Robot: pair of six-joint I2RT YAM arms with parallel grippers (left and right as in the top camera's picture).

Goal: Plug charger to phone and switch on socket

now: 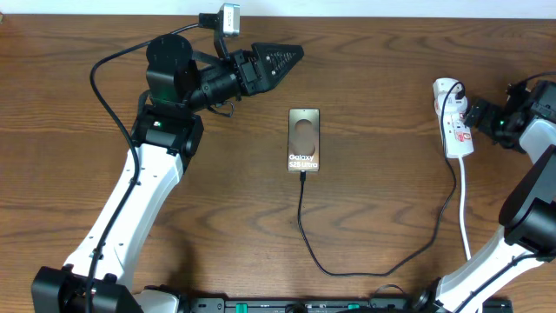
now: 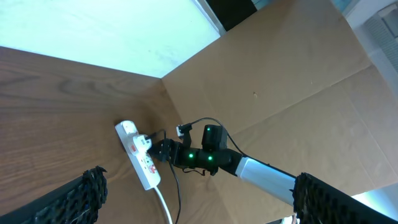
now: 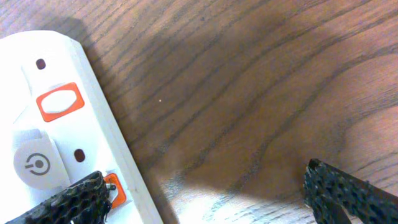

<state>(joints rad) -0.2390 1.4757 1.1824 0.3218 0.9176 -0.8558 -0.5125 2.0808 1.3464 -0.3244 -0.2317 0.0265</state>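
Your right gripper [image 3: 205, 175] stands wide open and holds nothing: in the right wrist view one of its fingers [image 3: 74, 200] lies over the socket's edge right by a small orange-rimmed switch [image 3: 113, 190], while the other hangs over bare wood well to the side. Whether that finger actually touches the socket [image 3: 81, 106] you cannot tell. Above it on the white strip sits a larger orange-framed switch [image 3: 59, 101]. From overhead, the socket lies at the table's [image 1: 382, 69] right side, rounded end away from you, with the charger's black plug [image 1: 457, 91] seated near that end. The charger [image 1: 299, 213] runs from there down the table, loops along the near edge, and comes up to the phone's lower end, where its tip meets the phone [image 1: 304, 139], which lies flat at the centre, screen up. Your left gripper [image 1: 282, 57] is also spread open and empty, held above the table up and left of the phone, pointing right.
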